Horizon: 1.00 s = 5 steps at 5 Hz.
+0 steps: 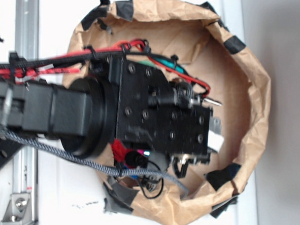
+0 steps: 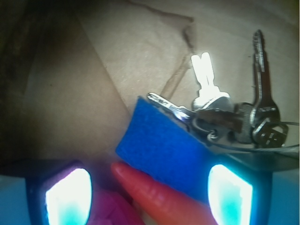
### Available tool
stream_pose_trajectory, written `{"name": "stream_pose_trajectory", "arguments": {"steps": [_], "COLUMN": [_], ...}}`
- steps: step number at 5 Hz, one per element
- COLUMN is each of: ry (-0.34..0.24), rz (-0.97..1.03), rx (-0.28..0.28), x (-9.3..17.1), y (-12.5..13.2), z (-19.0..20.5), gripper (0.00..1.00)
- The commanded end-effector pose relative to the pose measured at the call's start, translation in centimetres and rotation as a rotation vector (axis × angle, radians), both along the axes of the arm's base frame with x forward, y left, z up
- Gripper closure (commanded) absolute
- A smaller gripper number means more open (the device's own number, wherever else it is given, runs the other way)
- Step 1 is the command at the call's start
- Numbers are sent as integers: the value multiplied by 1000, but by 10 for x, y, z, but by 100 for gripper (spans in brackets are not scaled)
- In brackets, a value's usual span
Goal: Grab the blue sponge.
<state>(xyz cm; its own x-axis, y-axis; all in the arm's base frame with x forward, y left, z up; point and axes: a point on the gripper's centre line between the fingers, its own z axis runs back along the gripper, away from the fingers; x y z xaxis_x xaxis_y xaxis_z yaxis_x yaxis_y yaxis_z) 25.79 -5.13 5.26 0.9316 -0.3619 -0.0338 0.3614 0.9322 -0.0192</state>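
The arm (image 1: 90, 115) hides most of the paper bag's (image 1: 249, 96) inside; the carrot (image 2: 159, 197) (blurred) runs off the wrist view's bottom edge.

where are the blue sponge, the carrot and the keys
blue sponge (image 2: 161, 147), wrist view, middle of its top face
carrot (image 2: 154, 197), wrist view, middle of its orange body
keys (image 2: 225, 117), wrist view, where the bunch joins

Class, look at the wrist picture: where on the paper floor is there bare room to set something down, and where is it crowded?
Bare paper lies left of and above the blue sponge, up toward the torn crease. It is crowded at right: the keys overlap the sponge's upper corner, and the carrot lies against its lower edge between the gripper fingers.
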Motion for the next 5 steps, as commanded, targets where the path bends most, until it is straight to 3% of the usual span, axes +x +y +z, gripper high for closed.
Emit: {"name": "stream_pose_trajectory", "arguments": {"steps": [1,5], "ry": [4,23], "rz": [-42,29], "rx": [31,61], "x": [5,17], "y": [6,40], "z": [-20,-21], "gripper": [0,0]}}
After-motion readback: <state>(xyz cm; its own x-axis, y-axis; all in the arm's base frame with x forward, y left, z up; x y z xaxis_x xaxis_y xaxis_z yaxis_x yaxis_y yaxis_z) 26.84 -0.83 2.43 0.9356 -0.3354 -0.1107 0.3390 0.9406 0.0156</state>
